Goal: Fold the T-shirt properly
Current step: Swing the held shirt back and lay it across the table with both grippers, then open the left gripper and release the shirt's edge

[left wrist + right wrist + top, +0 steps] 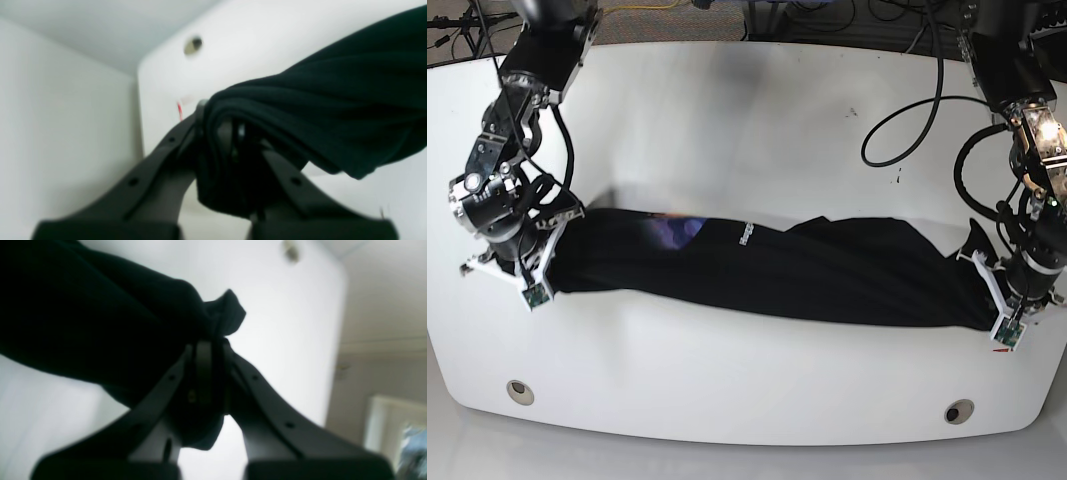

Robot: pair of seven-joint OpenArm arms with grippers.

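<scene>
The black T-shirt (827,275) is bunched into a long band stretched across the white table (757,110), between my two grippers. A bit of purple-blue print (677,230) and small white lettering (749,235) show on it. My right gripper (562,255) is shut on the band's left end. In the right wrist view, the right gripper (207,346) pinches the dark cloth (83,316), a tuft poking past the tips. My left gripper (989,290) is shut on the right end. In the left wrist view, the cloth (317,110) drapes over the left gripper (220,125).
Two round holes (519,391) (959,411) sit near the table's front edge. Black cables (907,100) loop over the back right of the table. The table's rounded edge and a wall show behind both wrist views.
</scene>
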